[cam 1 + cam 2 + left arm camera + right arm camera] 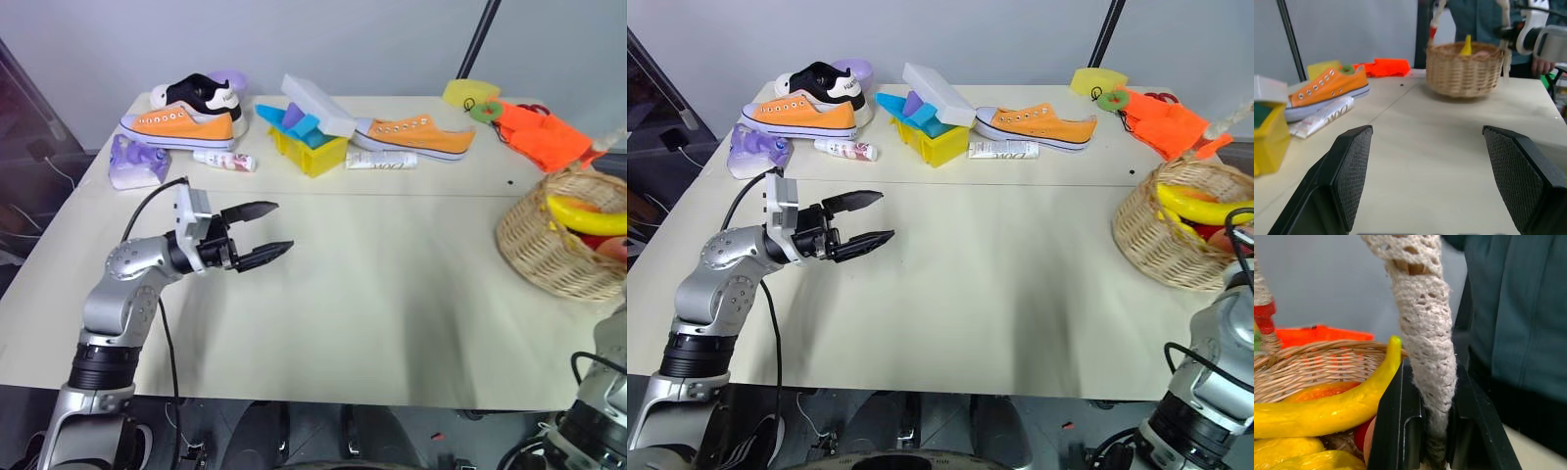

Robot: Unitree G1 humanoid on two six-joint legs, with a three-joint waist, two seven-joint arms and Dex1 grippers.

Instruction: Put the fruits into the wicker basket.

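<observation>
Wicker basket (554, 250) seen at table's right edge, fruits inside, banana (588, 215) on top. Right gripper (1437, 431) clamped on basket handle (1425, 333). Left gripper (263, 235) spread wide, empty, well left of basket, pointed toward it.

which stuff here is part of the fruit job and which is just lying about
Job:
- round tan wicker basket
- curved yellow banana in it
- right hand, shut on the basket's white-wrapped handle

Lying about:
- orange canvas sneakers
- yellow plastic box
- crumpled orange cloth
</observation>
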